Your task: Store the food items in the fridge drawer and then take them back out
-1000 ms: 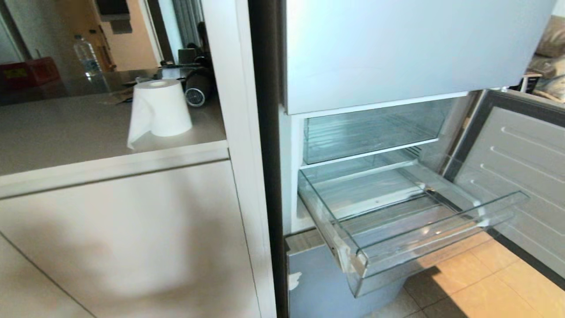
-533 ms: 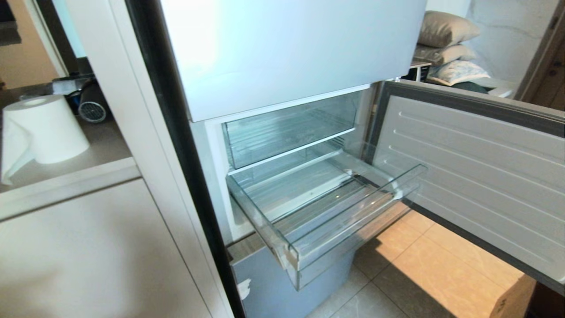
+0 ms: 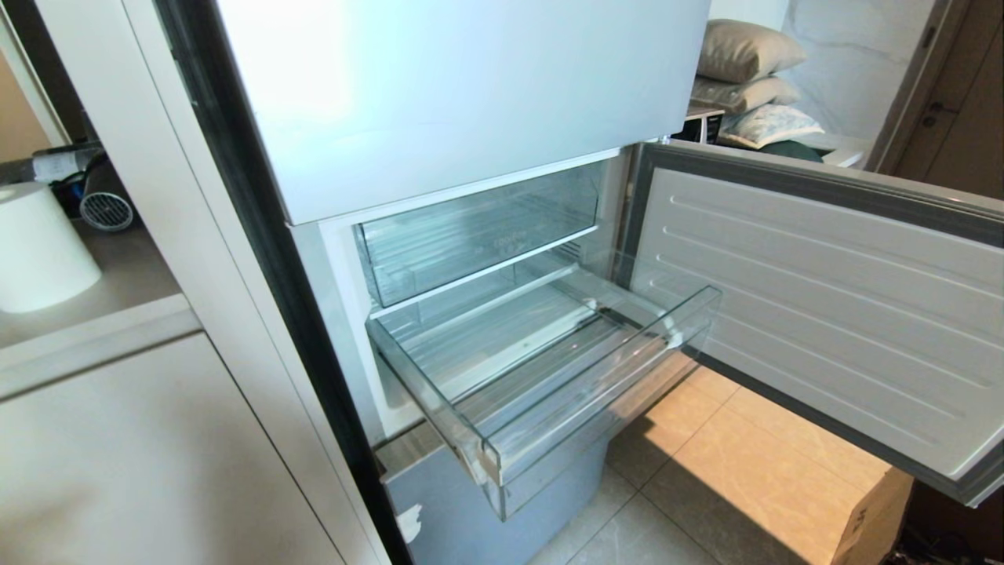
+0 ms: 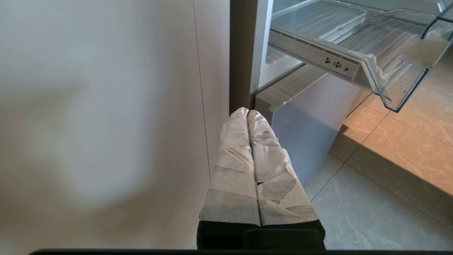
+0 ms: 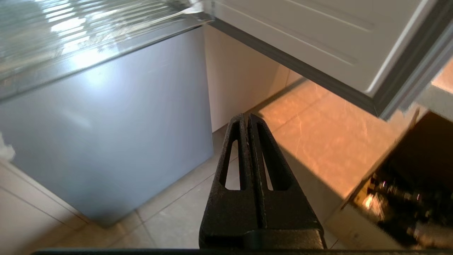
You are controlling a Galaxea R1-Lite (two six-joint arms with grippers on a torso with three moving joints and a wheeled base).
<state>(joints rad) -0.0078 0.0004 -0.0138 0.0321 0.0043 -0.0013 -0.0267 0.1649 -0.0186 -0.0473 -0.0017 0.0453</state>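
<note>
Paper towel roll (image 3: 39,247) sits on the counter (image 3: 118,290) at far left. Fridge drawer (image 3: 502,369) is pulled out and empty at frame centre, long axis left-right; no food items visible. Left gripper (image 4: 247,112) has taped fingers pressed together, low beside the cabinet, drawer up-right of it. Right gripper (image 5: 246,116) also has its fingers pressed together, below the drawer by the fridge door (image 3: 823,298). Neither is clearly nearer.

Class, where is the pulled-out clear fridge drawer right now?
In the head view the fridge drawer sits centre, pulled out and empty, below the deeper clear bin and left of the open fridge door.
</note>
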